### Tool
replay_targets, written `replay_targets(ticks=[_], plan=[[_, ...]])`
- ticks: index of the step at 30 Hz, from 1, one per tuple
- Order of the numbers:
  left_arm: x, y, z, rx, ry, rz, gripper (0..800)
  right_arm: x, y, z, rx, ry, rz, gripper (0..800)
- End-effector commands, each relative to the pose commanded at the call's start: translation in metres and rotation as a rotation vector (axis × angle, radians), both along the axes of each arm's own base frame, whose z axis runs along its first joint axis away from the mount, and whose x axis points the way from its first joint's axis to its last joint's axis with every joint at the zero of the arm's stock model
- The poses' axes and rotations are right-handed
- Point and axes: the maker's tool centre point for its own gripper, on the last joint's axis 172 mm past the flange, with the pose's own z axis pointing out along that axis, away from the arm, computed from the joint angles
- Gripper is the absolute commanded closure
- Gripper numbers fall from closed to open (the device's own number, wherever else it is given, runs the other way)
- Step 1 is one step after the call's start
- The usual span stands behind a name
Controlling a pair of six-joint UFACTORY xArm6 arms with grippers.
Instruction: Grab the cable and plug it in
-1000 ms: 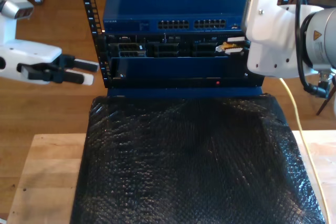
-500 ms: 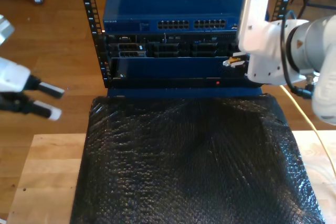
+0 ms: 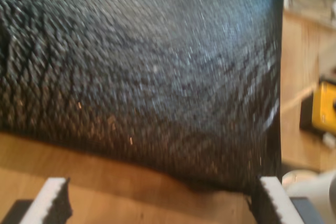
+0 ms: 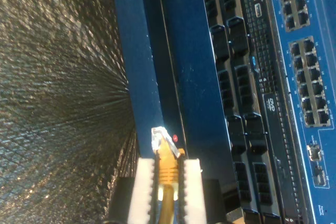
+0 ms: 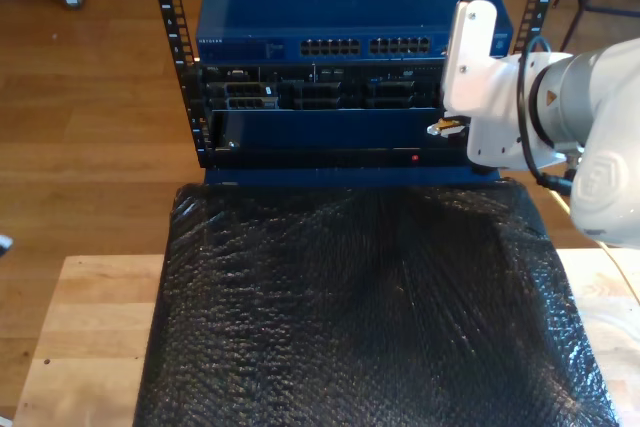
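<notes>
My second claw (image 4: 169, 179) grips the cable (image 4: 167, 163) plug, red light (image 4: 175, 138) at 1 o'clock; my first claw (image 3: 157, 203) open over black mat (image 3: 142, 66).

my second end effector (image 4: 169, 179) grips the cable (image 4: 167, 169) between its white pads (image 4: 145, 187), the clear plug (image 4: 158, 139) projecting toward a blue rack front (image 4: 194, 93), beside a small red light (image 4: 175, 138); black textured mat (image 4: 58, 103) near it.
</notes>
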Motion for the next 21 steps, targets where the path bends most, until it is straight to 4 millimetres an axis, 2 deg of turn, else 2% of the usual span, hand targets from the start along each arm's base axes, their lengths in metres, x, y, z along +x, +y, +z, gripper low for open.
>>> replay_targets(ticks=[4, 12, 16, 21], plan=[[-0.039, 0.02, -0.023, 0.015, -0.018, -0.06, 5, 0.001, -0.003, -0.014, -0.029, 0.002, 0.001, 800], [-0.105, 0.035, -0.055, -0.019, -0.103, -0.155, 2, 0.004, -0.005, -0.043, -0.049, 0.032, -0.005, 800], [-0.136, 0.029, -0.072, -0.068, -0.132, -0.165, 2, 0.001, -0.006, -0.054, -0.059, 0.052, -0.003, 800], [-0.158, 0.024, -0.083, -0.099, -0.197, -0.176, 2, 0.004, -0.007, -0.066, -0.069, 0.063, -0.006, 800]])
